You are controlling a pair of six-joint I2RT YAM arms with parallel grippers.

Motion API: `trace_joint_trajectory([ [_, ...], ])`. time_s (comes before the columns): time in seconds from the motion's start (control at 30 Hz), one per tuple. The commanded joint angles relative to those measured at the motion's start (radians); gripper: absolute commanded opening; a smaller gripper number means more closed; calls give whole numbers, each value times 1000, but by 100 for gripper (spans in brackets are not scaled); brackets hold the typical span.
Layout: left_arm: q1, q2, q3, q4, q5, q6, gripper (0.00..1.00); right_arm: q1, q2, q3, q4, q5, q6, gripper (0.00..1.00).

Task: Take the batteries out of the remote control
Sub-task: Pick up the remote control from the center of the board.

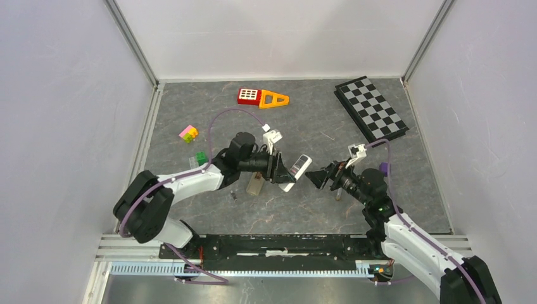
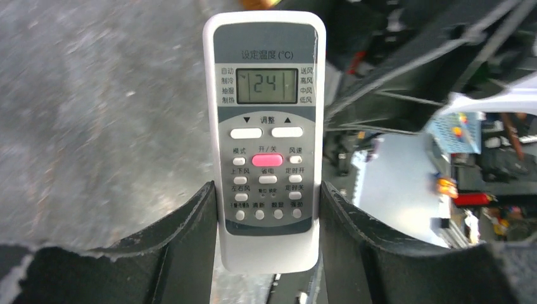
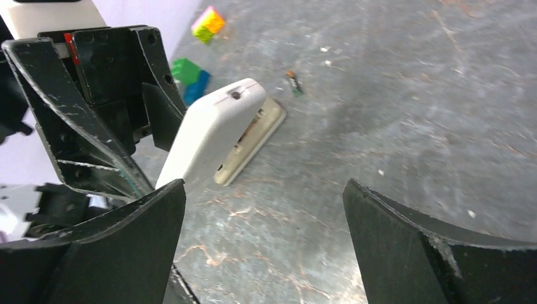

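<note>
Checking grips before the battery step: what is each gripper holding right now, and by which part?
The left gripper clamps the white air-conditioner remote by the sides of its lower, button end. The right gripper is open and holds nothing.

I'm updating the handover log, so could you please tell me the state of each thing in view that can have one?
left gripper: shut on the white remote's lower end.
white remote: held tilted, display on and reading 24.
right gripper: open, holding nothing, facing the remote's back.
battery: still inside the remote.
</note>
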Motion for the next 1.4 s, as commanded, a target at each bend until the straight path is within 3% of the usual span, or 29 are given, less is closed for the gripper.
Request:
trace_joint_trajectory([
  [0.0, 7, -77, -40, 287, 182, -199, 27, -4, 28, 22, 257, -136, 36, 98],
  [0.33, 15, -51, -66, 605, 224, -425, 26, -4, 76, 51, 445, -255, 86, 98],
  [0.37, 34, -30, -80, 733, 230, -512, 25, -4, 20, 43, 448, -238, 84, 98],
  [0.5, 67, 18, -98, 947, 248, -656, 24, -4, -35, 58, 448, -222, 115, 98],
  [0.7, 66, -2, -91, 930, 253, -638, 23, -4, -33, 124, 450, -192, 174, 98],
  [0.87, 64, -20, -73, 901, 283, -620, 23, 1, 66, 153, 485, -239, 213, 98],
  [1.23, 49, 23, -71, 1071, 303, -725, 22, 75, 207, 202, 543, -256, 220, 98],
  [1.3, 49, 21, -71, 1067, 304, -717, 22, 97, 217, 210, 543, -256, 220, 93],
  [1.37, 49, 17, -67, 1043, 303, -701, 25, 112, 218, 206, 543, -256, 213, 83],
])
